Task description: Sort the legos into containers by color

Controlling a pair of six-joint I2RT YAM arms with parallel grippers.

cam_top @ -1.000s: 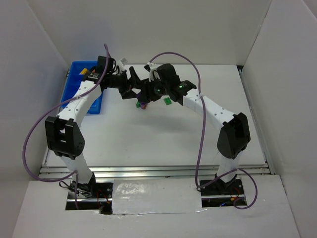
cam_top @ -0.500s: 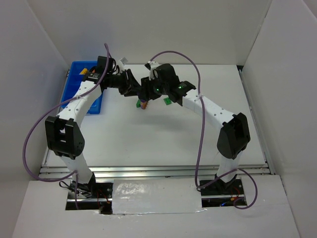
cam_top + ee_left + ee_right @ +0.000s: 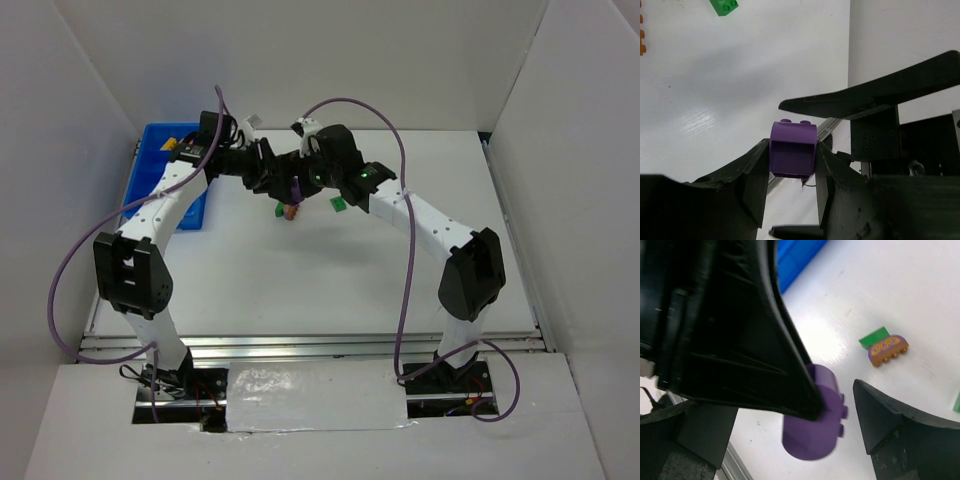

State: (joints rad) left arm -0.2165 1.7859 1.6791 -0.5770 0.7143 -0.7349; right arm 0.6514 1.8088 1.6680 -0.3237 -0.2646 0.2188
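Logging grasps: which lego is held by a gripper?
The purple lego, pinched in the left gripper; the green block and the patterned brown piece lie loose on the table.

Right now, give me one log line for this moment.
left gripper: shut on purple block | right gripper: open around it | blue bin: table's far left

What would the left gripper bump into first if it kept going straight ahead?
Probably the right gripper: its open fingers sit right ahead, around the purple block the left gripper holds.
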